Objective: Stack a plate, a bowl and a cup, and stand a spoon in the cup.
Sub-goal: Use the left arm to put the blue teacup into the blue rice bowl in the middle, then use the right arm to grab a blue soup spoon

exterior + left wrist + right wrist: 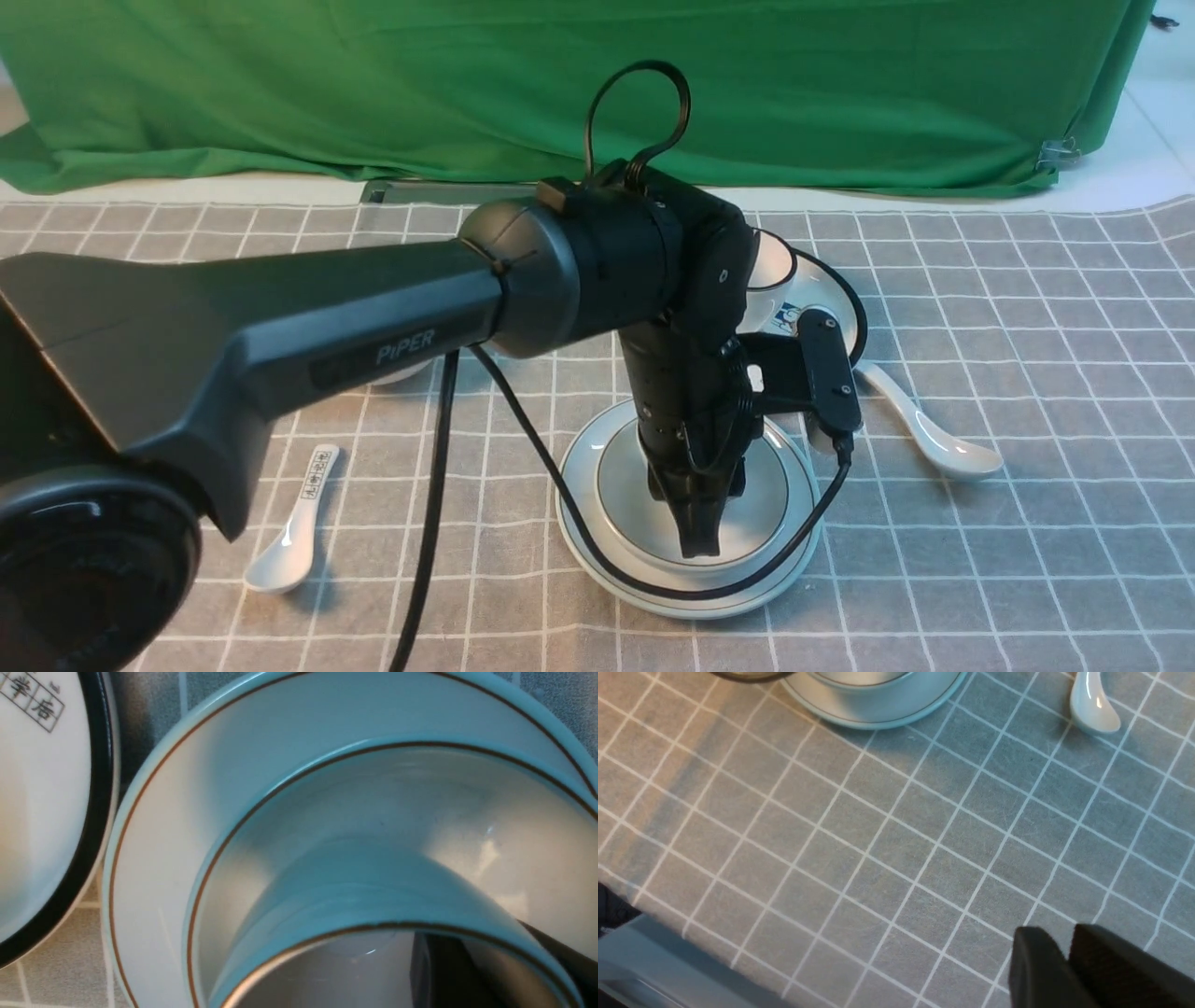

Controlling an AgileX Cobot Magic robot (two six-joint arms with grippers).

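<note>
the left gripper points straight down into the stacked dishes near the middle of the grey checked cloth. the pale blue-grey plate lies flat on the cloth and the shallow bowl sits centred on it. in the left wrist view the cup is upright inside the bowl, a thin brown line round its lip. one dark finger is inside the cup and the other is outside its wall, and the jaws are opening around the cup's side. whether its base touches the bowl's floor cannot be told. in the front view the arm hides the cup.

the plain white spoon lies on the cloth to the right of the plate, apart from it. a spoon with printed marks lies well to the left. a white black-rimmed dish sits just beside the plate.

the right gripper hangs over bare cloth, jaws slightly open, empty.
</note>
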